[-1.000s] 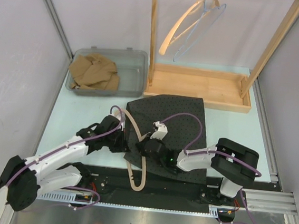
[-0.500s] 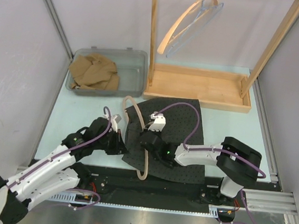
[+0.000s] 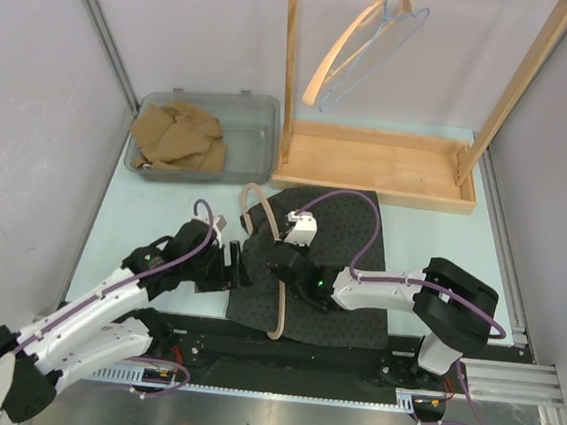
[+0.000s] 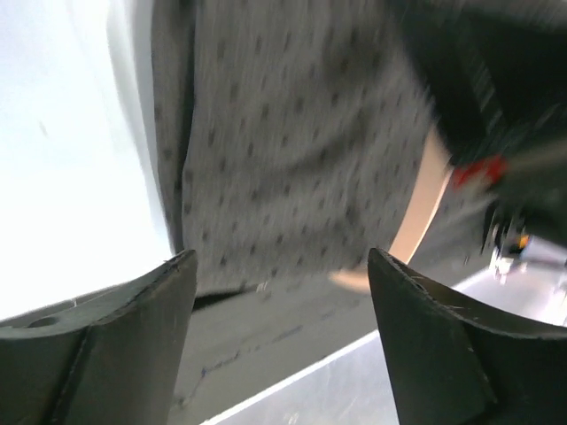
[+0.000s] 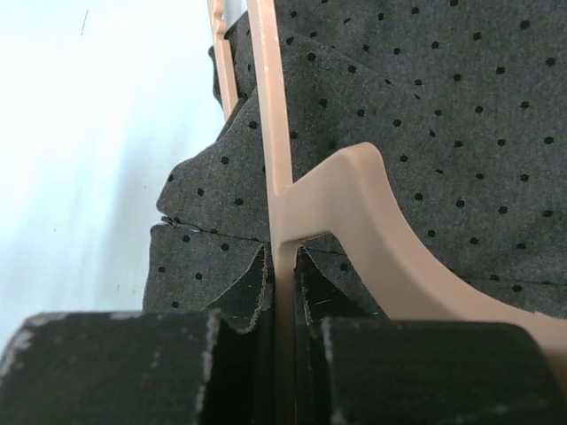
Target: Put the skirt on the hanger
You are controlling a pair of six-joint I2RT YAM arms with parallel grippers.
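Note:
The dark dotted skirt (image 3: 345, 249) lies flat on the table near the front edge. A beige hanger (image 3: 279, 308) lies across the skirt's left part, its curved end (image 3: 253, 195) pointing to the back. My right gripper (image 3: 281, 265) is shut on the hanger's thin bar (image 5: 282, 221), with skirt (image 5: 443, 106) beneath it. My left gripper (image 3: 235, 268) stands open just left of the skirt's edge with nothing between its fingers (image 4: 133, 345). In the left wrist view, the skirt (image 4: 292, 133) and a piece of the hanger (image 4: 421, 212) lie ahead of the open gripper (image 4: 279, 341).
A clear bin (image 3: 256, 135) holding a tan cloth (image 3: 175, 134) stands at the back left. A wooden rack (image 3: 373, 166) stands at the back, with two more hangers (image 3: 365, 40) hung from its top bar. A black strip (image 3: 331, 343) runs along the near edge.
My left gripper has opened and sits a little left of the skirt's edge. The right gripper has carried the hanger back and right, further over the skirt.

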